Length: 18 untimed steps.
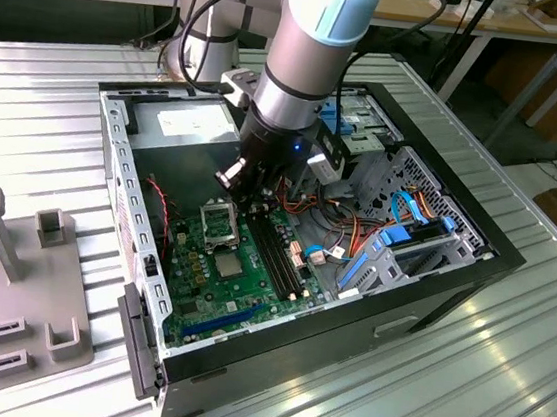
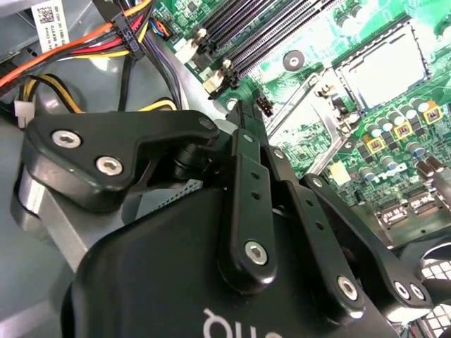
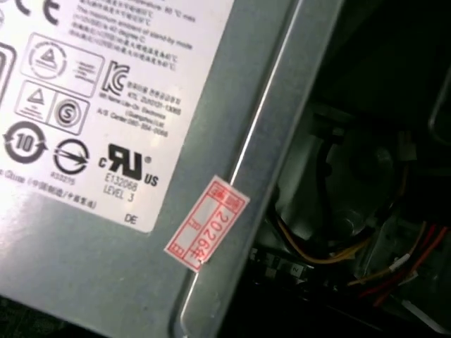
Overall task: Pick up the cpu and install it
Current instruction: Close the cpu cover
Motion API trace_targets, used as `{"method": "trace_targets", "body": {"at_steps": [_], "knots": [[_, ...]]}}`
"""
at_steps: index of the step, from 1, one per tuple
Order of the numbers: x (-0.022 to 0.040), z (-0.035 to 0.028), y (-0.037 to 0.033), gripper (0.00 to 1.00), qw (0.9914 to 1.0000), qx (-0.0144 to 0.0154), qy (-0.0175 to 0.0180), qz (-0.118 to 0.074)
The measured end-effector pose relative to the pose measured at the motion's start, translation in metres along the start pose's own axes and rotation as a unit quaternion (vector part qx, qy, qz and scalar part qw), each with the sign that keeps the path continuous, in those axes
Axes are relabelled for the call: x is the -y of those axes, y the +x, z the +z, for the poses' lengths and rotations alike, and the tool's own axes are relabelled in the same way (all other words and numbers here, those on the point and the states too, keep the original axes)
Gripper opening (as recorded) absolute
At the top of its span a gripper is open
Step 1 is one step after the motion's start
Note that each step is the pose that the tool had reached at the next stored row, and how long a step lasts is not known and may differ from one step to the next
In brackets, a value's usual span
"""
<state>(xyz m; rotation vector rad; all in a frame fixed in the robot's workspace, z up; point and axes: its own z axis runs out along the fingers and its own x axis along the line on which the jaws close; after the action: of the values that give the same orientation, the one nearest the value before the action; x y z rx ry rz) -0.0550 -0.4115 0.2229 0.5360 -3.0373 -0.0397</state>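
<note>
In the exterior view my gripper [image 1: 245, 193] hangs inside the open computer case [image 1: 431, 286], just above the green board [image 1: 203, 296] and slightly behind the black square-framed socket [image 1: 218, 224]. In the second wrist view the gripper's black linkage [image 2: 243, 116] reaches toward the board, with the socket [image 2: 384, 67] off to one side. A pale flat square fills the socket's frame; it is the cpu. Nothing is held at the gripper's tip.
The grey power supply [image 1: 183, 122] with its label [image 3: 106, 141] sits behind the gripper. Coloured cable bundles [image 2: 106, 42] and black memory slots [image 1: 278, 254] crowd around it. The grey cpu in its socket, a blue-trimmed drive cage [image 1: 405, 243] and a grey fixture [image 1: 10, 269] are nearby.
</note>
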Motion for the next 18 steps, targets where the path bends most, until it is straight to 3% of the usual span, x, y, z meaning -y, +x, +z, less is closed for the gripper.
{"method": "trace_targets", "body": {"at_steps": [18], "knots": [[-0.0007, -0.012, 0.0036, 0.11, 0.99999, -0.0016, 0.004, -0.001]]}}
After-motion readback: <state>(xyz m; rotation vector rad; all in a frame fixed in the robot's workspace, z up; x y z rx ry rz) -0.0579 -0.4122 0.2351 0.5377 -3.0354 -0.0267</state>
